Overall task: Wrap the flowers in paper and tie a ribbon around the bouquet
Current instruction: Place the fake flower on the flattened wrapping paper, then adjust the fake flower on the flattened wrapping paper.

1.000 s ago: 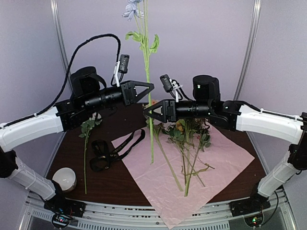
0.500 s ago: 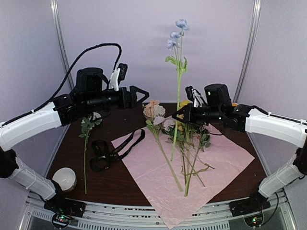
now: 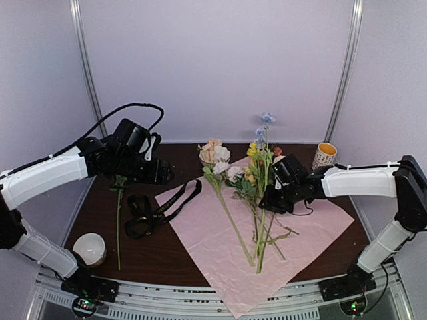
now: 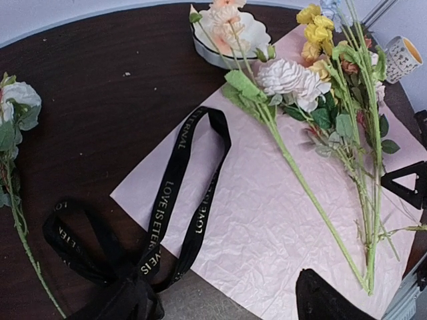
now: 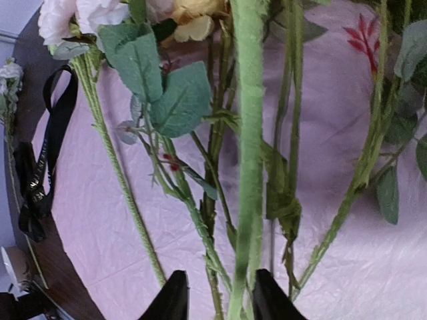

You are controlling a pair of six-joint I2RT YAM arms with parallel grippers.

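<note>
One green stem (image 5: 245, 167) stands between the right tool's (image 5: 215, 293) jaws, slack on one side; whether it is gripped I cannot tell. Left tool (image 3: 163, 175), centre left, hangs released, empty. Dropped upright, that stem could topple off the paper (image 3: 313, 227), away from the flowers (image 3: 257, 207) mid-frame.

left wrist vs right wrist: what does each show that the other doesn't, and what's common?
Left wrist only: the mug at the far corner, gold lettering on the ribbon, and the flowers seen whole, from blooms to stem ends. Right wrist only: the right pincer straddling one green stem, with a gap showing on one side, plus leaves in close-up. Both: the pink paper, the black ribbon beside it, and the stems lying on the sheet.
</note>
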